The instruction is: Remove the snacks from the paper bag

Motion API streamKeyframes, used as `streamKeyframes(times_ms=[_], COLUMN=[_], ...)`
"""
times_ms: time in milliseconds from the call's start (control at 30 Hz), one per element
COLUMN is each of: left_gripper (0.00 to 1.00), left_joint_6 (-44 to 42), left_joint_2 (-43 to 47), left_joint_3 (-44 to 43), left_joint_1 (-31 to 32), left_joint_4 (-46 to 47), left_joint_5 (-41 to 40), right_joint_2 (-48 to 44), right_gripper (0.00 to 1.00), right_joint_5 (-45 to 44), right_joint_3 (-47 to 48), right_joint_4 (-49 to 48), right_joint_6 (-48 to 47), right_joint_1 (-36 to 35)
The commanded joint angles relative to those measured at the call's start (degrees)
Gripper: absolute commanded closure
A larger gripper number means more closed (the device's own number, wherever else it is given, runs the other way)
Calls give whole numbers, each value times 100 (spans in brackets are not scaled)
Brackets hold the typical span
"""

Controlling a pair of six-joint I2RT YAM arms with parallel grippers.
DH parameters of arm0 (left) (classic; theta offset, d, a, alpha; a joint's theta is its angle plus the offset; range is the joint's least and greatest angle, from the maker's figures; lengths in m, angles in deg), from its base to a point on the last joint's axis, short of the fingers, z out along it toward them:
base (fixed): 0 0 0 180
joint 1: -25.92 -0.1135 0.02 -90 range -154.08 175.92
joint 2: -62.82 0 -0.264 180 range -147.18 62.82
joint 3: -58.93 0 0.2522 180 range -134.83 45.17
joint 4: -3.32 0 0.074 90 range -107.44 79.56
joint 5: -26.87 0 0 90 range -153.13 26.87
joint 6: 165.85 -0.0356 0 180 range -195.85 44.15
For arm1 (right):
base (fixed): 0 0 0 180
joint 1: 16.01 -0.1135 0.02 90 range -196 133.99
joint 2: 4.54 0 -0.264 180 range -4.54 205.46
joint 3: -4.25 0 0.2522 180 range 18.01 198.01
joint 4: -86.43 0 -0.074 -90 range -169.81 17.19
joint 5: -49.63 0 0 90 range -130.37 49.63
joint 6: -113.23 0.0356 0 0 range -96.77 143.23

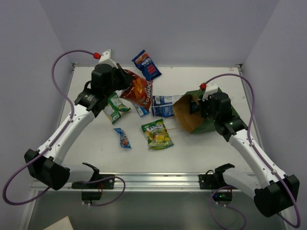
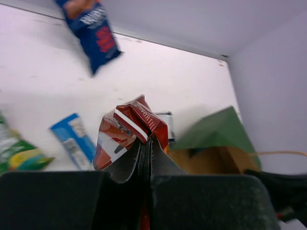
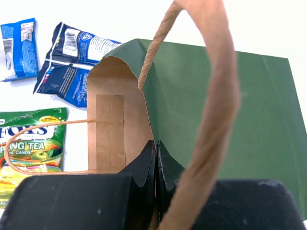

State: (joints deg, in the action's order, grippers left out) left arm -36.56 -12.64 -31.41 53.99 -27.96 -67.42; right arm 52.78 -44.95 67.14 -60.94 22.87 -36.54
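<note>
A white table (image 1: pixel 206 158) stands between pale lilac walls (image 1: pixel 192 28). An aluminium rail (image 1: pixel 158 181) runs along its near edge. A tan sheet corner (image 1: pixel 56 224) shows at the bottom left.

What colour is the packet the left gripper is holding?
Red-orange with a white band; the packet shows best in the left wrist view.

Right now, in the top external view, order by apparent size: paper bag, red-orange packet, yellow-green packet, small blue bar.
1. paper bag
2-3. red-orange packet and yellow-green packet look alike; the first is held in the left gripper, nearer the camera, so unranked.
4. small blue bar
</note>
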Motion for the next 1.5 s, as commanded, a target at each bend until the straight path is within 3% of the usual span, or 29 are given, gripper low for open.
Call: streamKeyframes(times_ms=[0, 33, 233, 300, 533, 800, 867, 967, 1033, 1067, 1133, 1233, 1267, 1367, 1467], left_gripper=[100, 100, 100, 100, 100, 100, 100, 98, 91, 79, 68, 42, 25, 2, 0], left_joint_6=[-545, -597, -783, -677, -326, 307, 351, 421, 570, 580, 414, 18, -96, -553, -878], left_joint_2=[198, 164, -204, -381, -1918, -2892, -3324, -4080, -4100, -4004, -3705, -3520, -3485, -3230, -2677], left_joint_3=[327, 275, -366, -402, -1508, -930, -981, -1211, -843, -659, -325, -515, -612, -973, -921], left_joint_1=[-810, -1134, -1725, -1901, -2087, -2104, -2131, -2253, -2403, -2455, -2570, -2719, -2728, -2623, -2202], left_joint_4=[-147, -155, 2, 432, 977, 3077, 3202, 2651, 2552, 2595, 2500, 2140, 2017, 1446, 1102], left_joint_5=[261, 376, 272, 403, 1176, 1431, 1624, 1625, 1354, 1222, 784, 702, 719, 816, 983], right_joint_2=[-19, -19, -10, -19, -1, -54, -45, -37, -54, -80, -89, -89, -89, -54, -37], right_gripper=[100, 100, 100, 100, 100, 100, 100, 100, 100, 100, 100, 100, 100, 100, 100], right_joint_5=[-290, -272, -70, 27, 220, 422, 423, 423, 423, 423, 423, 572, 598, 651, 713], right_joint_3=[-35, -26, 80, 80, 89, 80, 97, 194, 229, 238, 229, 273, 317, 431, 580], right_joint_4=[-15, -7, 37, 20, 11, 11, 46, 134, 169, 169, 178, 204, 222, 301, 424], right_joint_6=[194, 203, 203, 212, 264, 309, 300, 291, 265, 238, 221, 229, 229, 186, 142], right_joint_1=[23, 23, 23, 23, 32, 23, 23, 23, 23, 23, 23, 23, 23, 23, 23])
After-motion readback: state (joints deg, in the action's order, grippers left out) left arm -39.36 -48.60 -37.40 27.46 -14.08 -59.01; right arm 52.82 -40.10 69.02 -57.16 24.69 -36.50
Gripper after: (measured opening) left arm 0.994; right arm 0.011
